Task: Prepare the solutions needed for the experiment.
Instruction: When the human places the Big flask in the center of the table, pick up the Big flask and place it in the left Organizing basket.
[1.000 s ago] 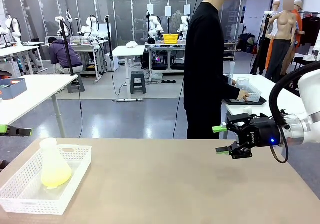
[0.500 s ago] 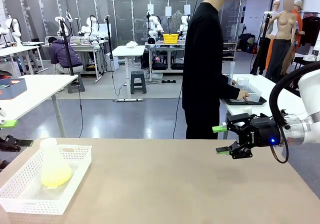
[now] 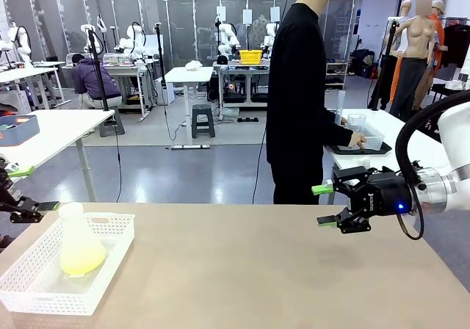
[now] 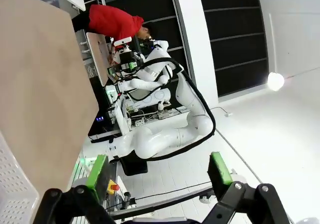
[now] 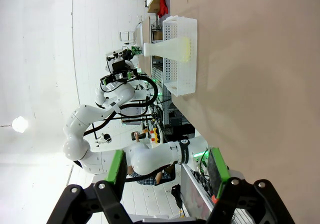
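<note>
While both the left gripper [image 3: 20, 189] and right gripper [image 3: 324, 205] are held open and empty, the flask [image 3: 78, 244] of solutions [image 3: 82, 261] could be toppled by a careless approach

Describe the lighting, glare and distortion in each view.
Front view: even overhead light, sharp throughout; the yellow-green solution glows in its flask inside the white basket. Left wrist view: rolled sideways, wide-angle bending, a bright lamp flare on the ceiling. Right wrist view: also rolled, ceiling washed out, table evenly lit.
</note>
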`<state>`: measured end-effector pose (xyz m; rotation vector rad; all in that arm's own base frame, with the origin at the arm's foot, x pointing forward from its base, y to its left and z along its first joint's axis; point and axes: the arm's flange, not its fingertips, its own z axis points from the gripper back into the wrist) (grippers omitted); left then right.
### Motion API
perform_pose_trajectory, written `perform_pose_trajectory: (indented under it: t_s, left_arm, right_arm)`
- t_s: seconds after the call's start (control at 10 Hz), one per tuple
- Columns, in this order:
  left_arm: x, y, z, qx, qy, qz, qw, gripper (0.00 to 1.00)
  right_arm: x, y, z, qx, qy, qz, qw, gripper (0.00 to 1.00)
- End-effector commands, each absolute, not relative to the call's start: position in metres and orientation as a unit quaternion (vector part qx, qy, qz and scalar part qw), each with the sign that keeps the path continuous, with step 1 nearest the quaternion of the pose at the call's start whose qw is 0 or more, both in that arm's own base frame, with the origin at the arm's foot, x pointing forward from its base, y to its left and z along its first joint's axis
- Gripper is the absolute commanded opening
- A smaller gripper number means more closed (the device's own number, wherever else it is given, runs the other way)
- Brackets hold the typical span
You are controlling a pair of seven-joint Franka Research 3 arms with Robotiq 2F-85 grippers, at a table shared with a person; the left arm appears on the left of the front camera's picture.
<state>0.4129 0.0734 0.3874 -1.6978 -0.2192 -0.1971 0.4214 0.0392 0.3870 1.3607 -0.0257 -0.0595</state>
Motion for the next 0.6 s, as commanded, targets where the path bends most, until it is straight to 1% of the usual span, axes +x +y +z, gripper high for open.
perform_pose_trajectory:
  t_s: [0.0,0.5]
  left_arm:
    - [0.4113,0.0766,0.3913,-0.738,-0.112,-0.095,0.659,1.0]
    - [0.4113,0.0766,0.3913,-0.738,-0.112,-0.095,0.659,1.0]
  right_arm:
    - [0.4195,0.0404,0.3869,0.627,-0.016,-0.029,0.779,0.82]
    - [0.4195,0.0404,0.3869,0.627,-0.016,-0.029,0.779,0.82]
